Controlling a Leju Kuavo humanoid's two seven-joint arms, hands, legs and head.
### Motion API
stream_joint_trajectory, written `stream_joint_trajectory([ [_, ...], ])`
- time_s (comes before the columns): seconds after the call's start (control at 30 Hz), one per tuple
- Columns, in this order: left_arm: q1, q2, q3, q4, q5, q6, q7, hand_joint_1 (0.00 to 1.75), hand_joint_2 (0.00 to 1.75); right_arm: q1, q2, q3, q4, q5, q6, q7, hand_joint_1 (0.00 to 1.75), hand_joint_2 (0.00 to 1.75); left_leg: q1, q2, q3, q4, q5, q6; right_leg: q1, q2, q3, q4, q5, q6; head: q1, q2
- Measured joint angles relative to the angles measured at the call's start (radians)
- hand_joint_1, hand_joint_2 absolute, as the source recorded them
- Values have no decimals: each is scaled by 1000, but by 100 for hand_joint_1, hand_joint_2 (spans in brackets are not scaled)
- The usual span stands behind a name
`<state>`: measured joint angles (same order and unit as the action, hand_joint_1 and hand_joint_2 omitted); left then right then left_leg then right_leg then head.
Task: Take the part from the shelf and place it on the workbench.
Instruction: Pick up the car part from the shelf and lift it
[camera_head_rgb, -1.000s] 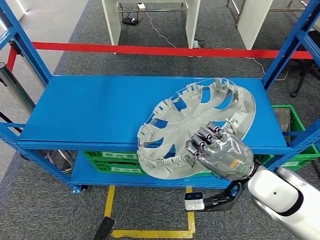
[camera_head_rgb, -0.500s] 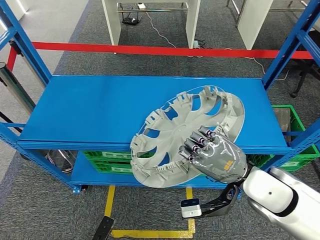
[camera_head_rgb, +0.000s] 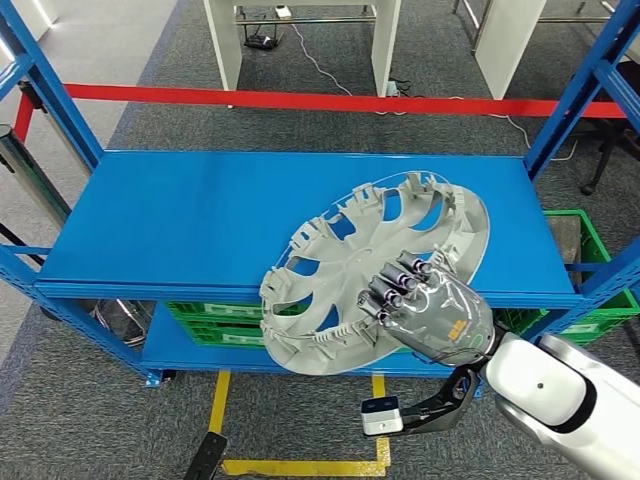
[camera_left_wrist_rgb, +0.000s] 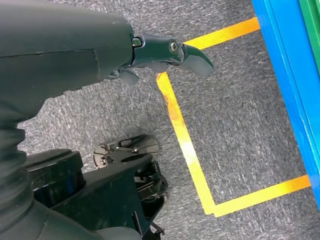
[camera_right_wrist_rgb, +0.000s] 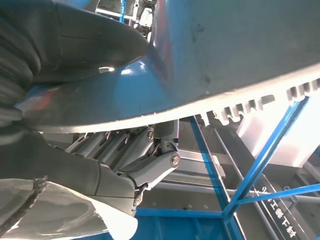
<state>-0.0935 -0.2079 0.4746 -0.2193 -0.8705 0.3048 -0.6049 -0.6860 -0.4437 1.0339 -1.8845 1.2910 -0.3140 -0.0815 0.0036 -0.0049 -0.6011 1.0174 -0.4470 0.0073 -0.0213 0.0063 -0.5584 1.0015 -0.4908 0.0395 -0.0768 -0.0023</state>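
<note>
The part is a grey wheel cover (camera_head_rgb: 355, 250) lying inner side up on the blue shelf (camera_head_rgb: 173, 220). It is tilted, and its near edge hangs out past the shelf's front lip. My right hand (camera_head_rgb: 430, 315) grips that near edge at the right, fingers on top of the rim. In the right wrist view the wheel cover (camera_right_wrist_rgb: 234, 50) passes over the dark fingers (camera_right_wrist_rgb: 151, 150), with the thumb on its other face. My left hand (camera_left_wrist_rgb: 75, 45) hangs over the carpet with its fingers (camera_left_wrist_rgb: 170, 50) stretched out and nothing in them.
Green crates (camera_head_rgb: 219, 325) sit on the lower shelf, and another green crate (camera_head_rgb: 596, 290) stands to the right. Blue uprights (camera_head_rgb: 45, 80) frame the shelf. A red barrier strip (camera_head_rgb: 302, 100) runs behind it. Yellow floor tape (camera_head_rgb: 219, 410) marks the carpet in front.
My right hand has dragged the wheel cover left and toward me, so more of it overhangs the front lip. In the last half second it has barely moved.
</note>
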Motion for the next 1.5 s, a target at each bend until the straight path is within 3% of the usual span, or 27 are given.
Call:
stream_joint_trajectory([
  [0.7,-5,0,0,0,-1,11,44,0,175,0,0,4,0,14,5,19,175,175,0,0,0,0,0,0,0,0,0,0,0,0,0,0],
  [0.87,-9,2,3,0,0,12,75,0,175,-1,0,4,1,15,12,25,175,175,-4,1,3,-5,4,18,-6,-1,0,-8,4,12,-1,0],
  [0.93,-13,1,3,0,-1,15,81,0,175,-2,0,4,1,15,15,28,175,175,1,3,12,-26,16,27,-6,-2,-18,27,-23,14,1,0],
  [1.03,-17,1,2,0,-5,17,82,0,175,-2,0,5,1,16,17,29,175,175,3,5,14,-34,22,31,-6,-2,-105,215,-111,18,2,0],
  [1.07,-17,0,2,0,-6,17,83,0,175,-1,0,5,2,16,17,29,175,175,3,4,14,-33,21,31,-8,-3,-130,265,-123,21,2,0],
  [1.1,-17,0,2,0,-8,17,83,0,175,0,0,6,2,16,17,29,175,175,4,4,14,-32,21,29,-9,-3,-138,279,-116,23,2,0],
  [1.13,-17,0,2,0,-8,17,83,0,175,0,0,6,2,16,17,29,175,175,7,3,14,-29,19,26,-11,-4,-126,250,-88,26,2,0],
  [1.2,-17,0,3,0,-7,16,83,0,175,0,0,6,2,16,17,29,175,175,11,1,12,-17,12,13,-16,-6,-64,119,-24,32,3,0],
  [1.27,-18,0,3,0,-6,16,83,0,175,-1,0,6,2,16,17,29,175,175,9,-1,2,1,7,-3,-17,-4,-23,35,0,25,5,0],
  [1.4,-17,1,4,0,-6,16,83,0,175,1,0,6,3,16,17,30,175,175,8,-1,-12,15,3,-23,-13,-1,-30,37,3,-6,2,0],
  [1.43,-17,1,4,0,-5,16,83,0,175,1,0,6,3,17,18,30,175,175,9,0,-21,36,-16,-26,-13,-2,-33,37,6,-14,1,0],
  [1.5,-18,1,4,0,-5,16,82,0,175,0,0,6,3,17,18,30,175,175,10,2,-61,145,-90,-31,-11,-4,-41,36,13,-27,-2,0],
])
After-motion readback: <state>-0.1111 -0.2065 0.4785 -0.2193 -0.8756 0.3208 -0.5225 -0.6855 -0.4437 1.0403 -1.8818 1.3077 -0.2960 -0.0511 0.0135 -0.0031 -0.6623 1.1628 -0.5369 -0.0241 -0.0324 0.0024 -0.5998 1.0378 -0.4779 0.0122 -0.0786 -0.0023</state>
